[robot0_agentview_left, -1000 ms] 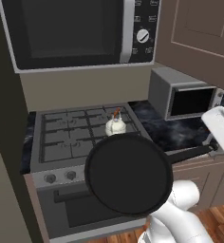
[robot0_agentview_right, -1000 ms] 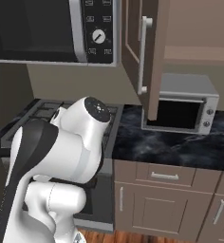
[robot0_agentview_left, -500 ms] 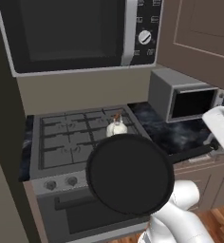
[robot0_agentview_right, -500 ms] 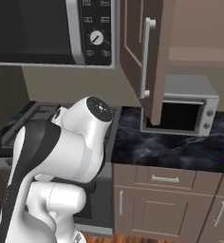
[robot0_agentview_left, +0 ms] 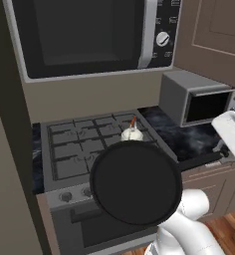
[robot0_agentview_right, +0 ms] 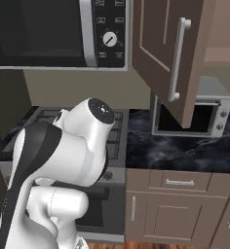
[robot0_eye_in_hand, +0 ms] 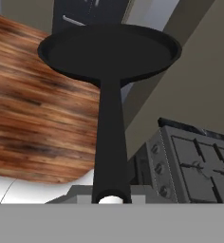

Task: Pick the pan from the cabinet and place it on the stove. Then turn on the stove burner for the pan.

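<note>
end effector [robot0_eye_in_hand: 111, 198] clamped on pan [robot0_eye_in_hand: 109, 52] handle, pan held in air before stove [robot0_agentview_left: 89, 144].

- The left base view looks forward and down from behind the arm's left side, close to the stove [robot0_agentview_left: 84, 149], with the microwave [robot0_agentview_left: 89, 35] above it and the toaster oven [robot0_agentview_left: 196, 97] at right.
- The right base view looks from behind the arm's right side, facing the counter [robot0_agentview_right: 185, 151] and the open cabinet [robot0_agentview_right: 173, 53] door; the arm's white body fills its lower left.
- Both base views share the stove [robot0_agentview_right: 114, 141], microwave [robot0_agentview_right: 53, 31] and toaster oven [robot0_agentview_right: 204, 112].
- The hand view looks along the pan [robot0_eye_in_hand: 109, 52] handle, very near, rolled so the wood floor [robot0_eye_in_hand: 33, 114] is at left and the stove [robot0_eye_in_hand: 194, 166] at lower right.
</note>
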{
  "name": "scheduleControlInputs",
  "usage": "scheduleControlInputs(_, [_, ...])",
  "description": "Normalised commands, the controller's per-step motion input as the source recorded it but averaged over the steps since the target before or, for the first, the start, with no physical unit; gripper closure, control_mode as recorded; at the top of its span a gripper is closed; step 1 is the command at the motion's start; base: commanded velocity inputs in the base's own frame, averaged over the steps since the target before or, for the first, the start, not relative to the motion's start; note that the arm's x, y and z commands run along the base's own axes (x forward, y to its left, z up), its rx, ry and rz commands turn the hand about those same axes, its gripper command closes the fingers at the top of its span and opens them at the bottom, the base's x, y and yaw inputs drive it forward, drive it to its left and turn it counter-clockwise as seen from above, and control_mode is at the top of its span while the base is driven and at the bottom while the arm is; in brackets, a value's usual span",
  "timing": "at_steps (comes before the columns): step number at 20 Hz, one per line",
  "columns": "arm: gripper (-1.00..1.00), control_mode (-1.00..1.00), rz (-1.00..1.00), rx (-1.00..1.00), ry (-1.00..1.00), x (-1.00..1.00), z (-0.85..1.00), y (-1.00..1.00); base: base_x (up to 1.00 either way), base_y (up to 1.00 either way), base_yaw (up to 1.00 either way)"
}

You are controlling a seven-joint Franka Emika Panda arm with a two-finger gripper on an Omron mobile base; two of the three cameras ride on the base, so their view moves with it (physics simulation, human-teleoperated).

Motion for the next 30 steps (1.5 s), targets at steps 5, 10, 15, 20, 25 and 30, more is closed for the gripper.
scheduleControlInputs(5, [1.0,1.0,0.0,0.0,0.0,0.0,0.0,0.0,0.15,0.09,-0.09])
scheduleControlInputs(10, [1.0,1.0,0.0,0.0,0.0,0.0,0.0,0.0,0.15,0.11,-0.07])
scheduleControlInputs(15, [1.0,1.0,0.0,0.0,0.0,0.0,0.0,0.0,0.29,0.37,-0.1])
scheduleControlInputs(20, [1.0,1.0,0.0,0.0,0.0,0.0,0.0,0.0,0.14,0.45,-0.01])
scheduleControlInputs(25, [1.0,1.0,0.0,0.0,0.0,0.0,0.0,0.0,0.2,0.2,0.0])
scheduleControlInputs(30, [1.0,1.0,0.0,0.0,0.0,0.0,0.0,0.0,0.12,0.0,0.0])
